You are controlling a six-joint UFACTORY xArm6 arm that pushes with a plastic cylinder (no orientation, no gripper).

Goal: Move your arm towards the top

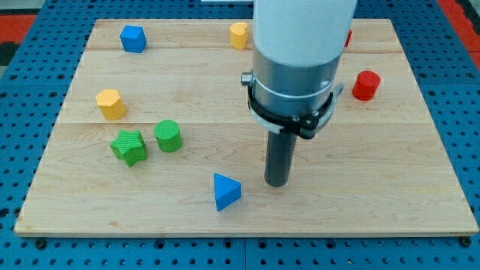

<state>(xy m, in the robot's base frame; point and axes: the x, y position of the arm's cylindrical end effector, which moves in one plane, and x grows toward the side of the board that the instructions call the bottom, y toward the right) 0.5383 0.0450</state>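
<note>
My tip [277, 182] rests on the wooden board [375, 187] in the lower middle of the view. A blue triangular block [226, 192] lies just to the tip's left and slightly lower, a small gap apart. A green cylinder [169, 136] and a green star-shaped block [130, 147] sit at the left. A yellow block [111, 103] lies above them. A blue block [133, 38] is at the top left. A yellow block [239, 34] is at the top middle, partly hidden by the arm [300, 52]. A red cylinder [366, 85] is at the right.
A sliver of another red block [348, 37] shows at the arm's right edge near the top. The board lies on a blue perforated surface [22, 150] that surrounds it on all sides.
</note>
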